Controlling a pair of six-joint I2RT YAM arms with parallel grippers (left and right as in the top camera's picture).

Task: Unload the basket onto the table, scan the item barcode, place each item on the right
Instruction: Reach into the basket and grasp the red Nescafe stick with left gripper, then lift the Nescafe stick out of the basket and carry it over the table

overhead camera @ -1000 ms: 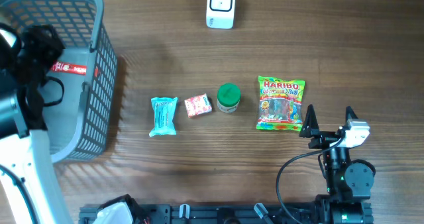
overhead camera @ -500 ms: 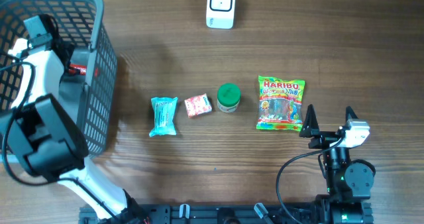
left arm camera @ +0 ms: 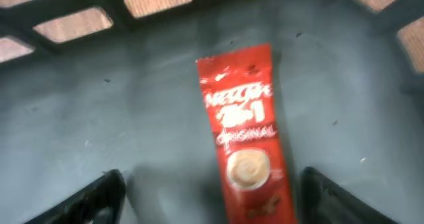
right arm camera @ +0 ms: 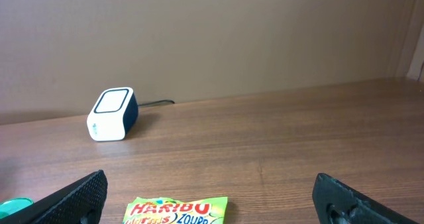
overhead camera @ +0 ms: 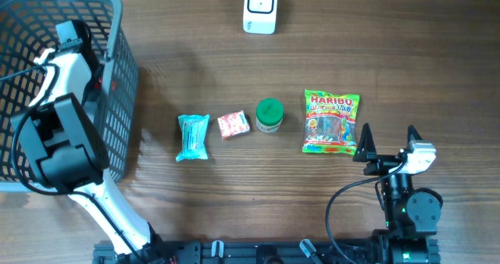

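The left gripper (left arm camera: 212,201) is down inside the grey basket (overhead camera: 117,100), which sits at the far left corner of the table (overhead camera: 437,53). Its two fingers are spread wide. They hold nothing and touch nothing. A red coffee sachet (left arm camera: 246,144) lies flat on the basket floor, right between the two fingers but below them. I think the arm is about to pick this sachet up. Once it is gripped, the next job is to lift this arm out of the basket without bumping the wall, then scan the sachet. Four things wait in a row near the middle of the table: a teal packet (overhead camera: 192,137), a small pink box (overhead camera: 233,125), a green tub (overhead camera: 269,115) and a Haribo bag (overhead camera: 331,122). The scanner (overhead camera: 260,6) stands at the far edge, in the middle. One thing must be picked up and its barcode turned to face the scanner. The right gripper (overhead camera: 388,139) hangs near the front edge on the right, just beside the Haribo bag. Its fingers are spread wide too, and it holds nothing.
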